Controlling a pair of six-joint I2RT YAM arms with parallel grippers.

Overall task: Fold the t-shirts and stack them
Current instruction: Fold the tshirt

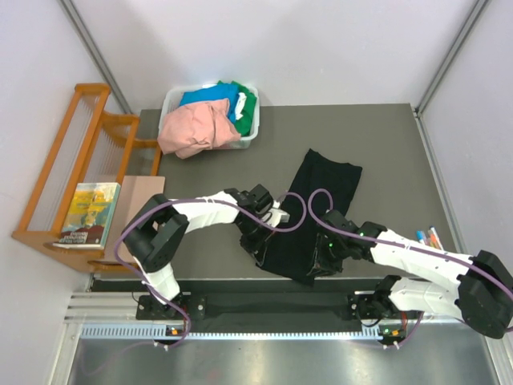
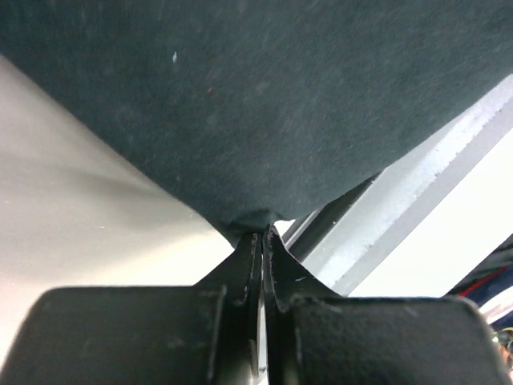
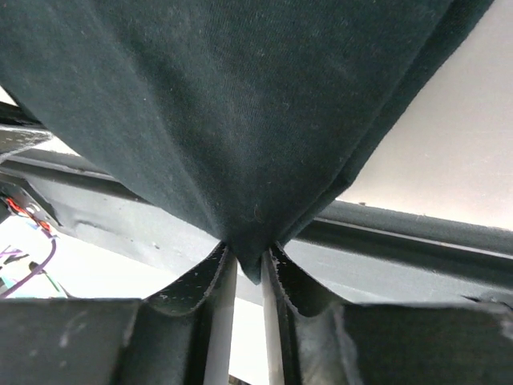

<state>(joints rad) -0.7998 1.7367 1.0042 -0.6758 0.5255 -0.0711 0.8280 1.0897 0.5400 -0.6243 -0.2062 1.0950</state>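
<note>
The black t-shirt [image 1: 317, 204] lies folded into a long strip on the grey table, running from the middle toward the near edge. My left gripper [image 1: 258, 237] is shut on its near left corner; the left wrist view shows the cloth [image 2: 264, 112] pinched between the closed jaws [image 2: 264, 234]. My right gripper [image 1: 324, 258] is closing on the near right corner; the right wrist view shows the black cloth [image 3: 232, 120] bunched between its jaws [image 3: 248, 261]. Salmon-pink [image 1: 196, 128], blue [image 1: 210, 96] and green [image 1: 244, 103] shirts lie heaped in the bin.
The white plastic bin [image 1: 252, 135] stands at the back left of the table. A wooden rack [image 1: 76, 160] with a book [image 1: 88, 212] stands left of the table. Pens [image 1: 429, 237] lie near the right edge. The metal rail [image 1: 264, 309] runs along the near edge.
</note>
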